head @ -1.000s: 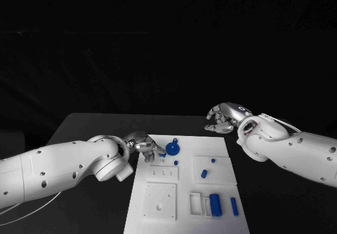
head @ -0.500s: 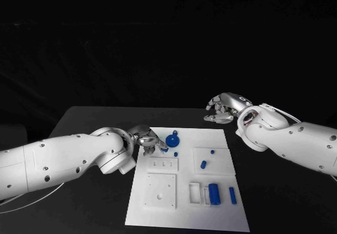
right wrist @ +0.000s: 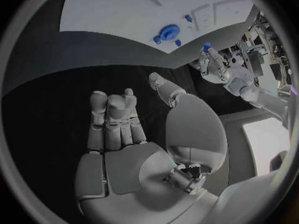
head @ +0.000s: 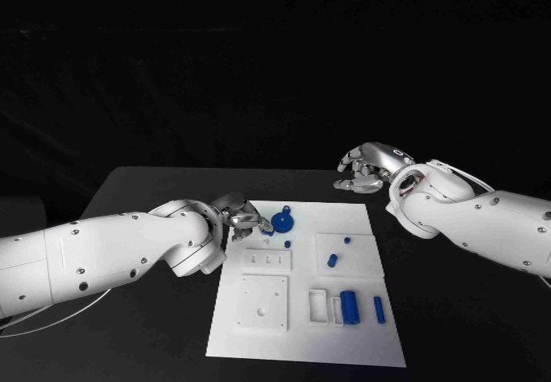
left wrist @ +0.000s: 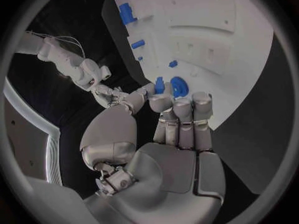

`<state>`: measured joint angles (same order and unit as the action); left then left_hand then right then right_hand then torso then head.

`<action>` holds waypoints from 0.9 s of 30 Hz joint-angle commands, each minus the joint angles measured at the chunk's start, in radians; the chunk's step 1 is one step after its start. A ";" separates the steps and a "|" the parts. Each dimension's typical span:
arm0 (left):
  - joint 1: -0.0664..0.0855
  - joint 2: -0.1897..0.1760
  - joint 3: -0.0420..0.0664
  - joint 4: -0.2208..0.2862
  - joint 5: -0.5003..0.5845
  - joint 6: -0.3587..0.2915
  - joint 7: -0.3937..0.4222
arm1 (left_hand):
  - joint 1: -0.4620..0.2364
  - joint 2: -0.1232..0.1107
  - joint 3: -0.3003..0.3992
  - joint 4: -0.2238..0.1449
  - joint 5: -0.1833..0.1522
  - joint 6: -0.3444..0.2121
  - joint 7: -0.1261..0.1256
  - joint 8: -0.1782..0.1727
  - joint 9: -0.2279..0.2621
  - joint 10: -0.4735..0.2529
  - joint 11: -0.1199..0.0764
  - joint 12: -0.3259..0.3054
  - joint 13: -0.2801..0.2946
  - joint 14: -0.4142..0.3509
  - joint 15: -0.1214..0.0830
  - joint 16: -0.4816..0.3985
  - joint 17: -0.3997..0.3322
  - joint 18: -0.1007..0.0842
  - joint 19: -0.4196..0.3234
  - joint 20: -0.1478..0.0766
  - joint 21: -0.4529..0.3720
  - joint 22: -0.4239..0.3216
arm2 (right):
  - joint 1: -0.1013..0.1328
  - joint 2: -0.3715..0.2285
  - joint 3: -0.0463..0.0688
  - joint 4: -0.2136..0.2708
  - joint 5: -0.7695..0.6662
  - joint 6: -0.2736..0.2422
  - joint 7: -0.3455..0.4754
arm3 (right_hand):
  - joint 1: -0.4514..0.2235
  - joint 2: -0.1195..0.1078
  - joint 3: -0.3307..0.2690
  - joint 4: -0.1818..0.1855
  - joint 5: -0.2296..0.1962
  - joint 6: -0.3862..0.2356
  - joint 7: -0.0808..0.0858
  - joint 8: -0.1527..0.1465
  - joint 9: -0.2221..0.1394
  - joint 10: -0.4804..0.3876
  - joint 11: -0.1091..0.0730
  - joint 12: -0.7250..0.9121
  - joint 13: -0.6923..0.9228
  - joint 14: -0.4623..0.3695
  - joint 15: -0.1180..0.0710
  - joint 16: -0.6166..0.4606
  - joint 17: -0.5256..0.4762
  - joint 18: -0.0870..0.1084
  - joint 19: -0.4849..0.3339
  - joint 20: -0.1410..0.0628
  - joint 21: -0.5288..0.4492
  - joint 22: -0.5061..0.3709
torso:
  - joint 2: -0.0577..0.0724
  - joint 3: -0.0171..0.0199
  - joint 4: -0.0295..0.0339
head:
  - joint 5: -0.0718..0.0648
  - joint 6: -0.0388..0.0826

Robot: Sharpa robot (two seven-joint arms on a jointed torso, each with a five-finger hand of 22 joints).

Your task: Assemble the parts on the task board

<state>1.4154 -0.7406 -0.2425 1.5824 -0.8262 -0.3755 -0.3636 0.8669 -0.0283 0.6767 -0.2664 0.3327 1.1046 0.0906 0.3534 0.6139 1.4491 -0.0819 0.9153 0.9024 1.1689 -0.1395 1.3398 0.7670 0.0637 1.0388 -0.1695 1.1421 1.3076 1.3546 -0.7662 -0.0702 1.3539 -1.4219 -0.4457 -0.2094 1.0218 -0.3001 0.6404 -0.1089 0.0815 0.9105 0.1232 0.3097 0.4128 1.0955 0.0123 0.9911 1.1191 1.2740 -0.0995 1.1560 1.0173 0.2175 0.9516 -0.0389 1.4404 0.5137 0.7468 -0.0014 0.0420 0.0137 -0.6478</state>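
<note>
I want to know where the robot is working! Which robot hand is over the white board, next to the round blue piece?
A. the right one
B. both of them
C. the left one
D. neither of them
C. The left robot hand sits over the far left corner of the white board, right beside the round blue piece, while the right robot hand hangs over the black table beyond the board.

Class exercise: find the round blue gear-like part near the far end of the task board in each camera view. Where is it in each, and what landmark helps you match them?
Head view: round blue part, near the task board's far edge, beside the left hand.
Left wrist view: it lies just beyond the left hand's fingertips.
Right wrist view: it sits near the board's edge.
Shared landmark: the small blue peg beside it.
</note>
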 commanded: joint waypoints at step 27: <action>-0.089 0.011 0.001 -0.003 -0.246 -0.091 -0.026 | 0.014 -0.045 0.020 0.033 -0.020 0.128 -0.101 0.013 0.004 -0.040 -0.040 0.021 0.014 0.102 -0.086 0.018 -0.002 0.041 0.016 -0.109 0.024 0.016 | 0.001 -0.002 0.000 -0.005 0.004 0.025 0.003 | 0.007 0.001 -0.001 0.009 0.014 0.006 0.001 0.006 0.002 0.008 -0.002 -0.002 -0.004 0.010 0.000 -0.008 -0.001 0.044 0.008 0.004 -0.005 0.002 | 0.001 -0.0017 -0.0012 | 0.005 -0.015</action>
<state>1.3273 -0.7325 -0.2428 1.5758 -1.0187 -0.4827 -0.3850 0.8728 -0.0734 0.6979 -0.2391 0.3164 1.1140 0.0817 0.3627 0.6174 1.4493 -0.0820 0.9325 0.9160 1.1834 -0.1464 1.3522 0.7665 0.0696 1.0530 -0.1770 1.1615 1.3073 1.3546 -0.7684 -0.0704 1.3496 -1.4163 -0.4353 -0.2103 1.0218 -0.3001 0.6376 -0.1062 0.0892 0.9137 0.1197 0.3097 0.4136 1.0955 0.0124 0.9911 1.1170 1.2754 -0.0981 1.1521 1.0174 0.2180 0.9552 -0.0353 1.4404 0.5147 0.7467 -0.0032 0.0414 0.0179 -0.6631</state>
